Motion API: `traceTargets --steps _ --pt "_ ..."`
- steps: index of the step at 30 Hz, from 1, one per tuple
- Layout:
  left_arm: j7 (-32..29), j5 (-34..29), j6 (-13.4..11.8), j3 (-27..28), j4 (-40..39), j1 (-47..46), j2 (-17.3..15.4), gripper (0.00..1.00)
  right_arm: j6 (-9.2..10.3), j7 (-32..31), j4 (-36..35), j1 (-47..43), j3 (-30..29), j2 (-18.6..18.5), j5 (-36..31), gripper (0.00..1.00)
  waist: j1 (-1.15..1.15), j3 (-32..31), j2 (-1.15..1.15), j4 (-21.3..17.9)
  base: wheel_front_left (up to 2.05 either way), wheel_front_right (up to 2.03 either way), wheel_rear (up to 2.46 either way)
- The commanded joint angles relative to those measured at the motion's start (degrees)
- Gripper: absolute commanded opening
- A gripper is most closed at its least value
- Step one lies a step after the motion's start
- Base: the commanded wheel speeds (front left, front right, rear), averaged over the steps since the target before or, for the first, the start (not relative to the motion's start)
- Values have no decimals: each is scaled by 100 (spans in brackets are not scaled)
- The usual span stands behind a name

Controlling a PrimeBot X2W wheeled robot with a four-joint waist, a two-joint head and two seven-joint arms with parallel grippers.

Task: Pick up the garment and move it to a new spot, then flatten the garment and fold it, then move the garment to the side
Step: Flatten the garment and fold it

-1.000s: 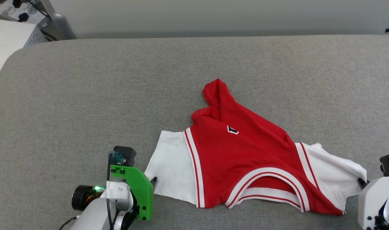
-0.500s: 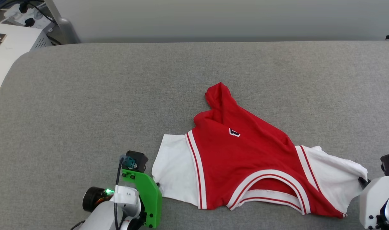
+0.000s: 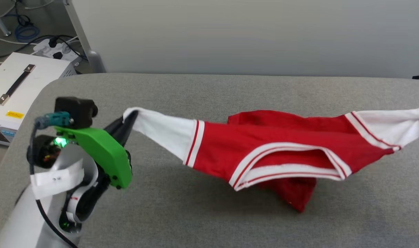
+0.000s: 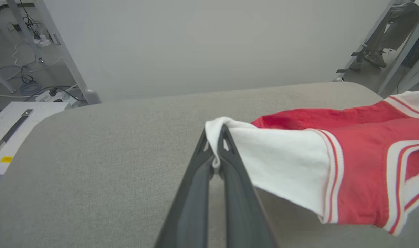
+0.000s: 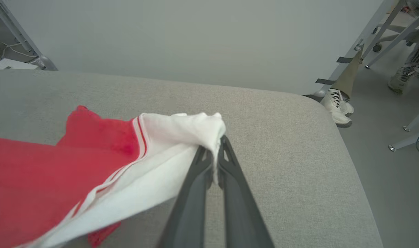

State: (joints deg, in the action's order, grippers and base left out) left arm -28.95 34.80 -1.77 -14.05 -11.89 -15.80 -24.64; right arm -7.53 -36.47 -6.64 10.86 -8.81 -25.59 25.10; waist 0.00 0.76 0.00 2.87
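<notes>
The left end effector (image 4: 215, 137) is clenched on one white sleeve tip and the right end effector (image 5: 214, 144) on the other, so the garment (image 3: 264, 148) hangs stretched between them above the grey tabletop (image 3: 230, 89), its red body sagging.

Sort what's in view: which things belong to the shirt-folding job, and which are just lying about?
In the job: red jersey T-shirt; left gripper and right gripper, both shut on it; grey padded table.
Lying about: white case with black handle; power strip; blue cable coil; a person's white shoe.
</notes>
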Motion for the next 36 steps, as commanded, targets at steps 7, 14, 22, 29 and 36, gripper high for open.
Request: traceTargets --steps 7,14,22,29,36 --pt "-286 34 -76 532 -745 -1104 -454 0 4 -439 -448 1484 -123 -199 435 0 0 -83 0 -97 0 0 0" --pt "-210 15 -2 789 -747 -1876 -631 0 4 -465 -285 2526 144 -334 416 0 0 206 0 -189 0 0 0" --pt "-74 85 209 942 -318 -2836 -759 0 4 -234 181 3563 417 -582 264 0 0 992 0 -251 0 0 0" --pt "159 -141 510 802 557 -4133 -871 0 4 266 1025 4868 793 -665 -8 0 0 1937 0 -337 0 0 0" --pt "459 -397 713 562 1646 -5660 -869 0 4 922 1953 6247 1087 -505 -327 0 0 2751 0 -416 0 0 0"
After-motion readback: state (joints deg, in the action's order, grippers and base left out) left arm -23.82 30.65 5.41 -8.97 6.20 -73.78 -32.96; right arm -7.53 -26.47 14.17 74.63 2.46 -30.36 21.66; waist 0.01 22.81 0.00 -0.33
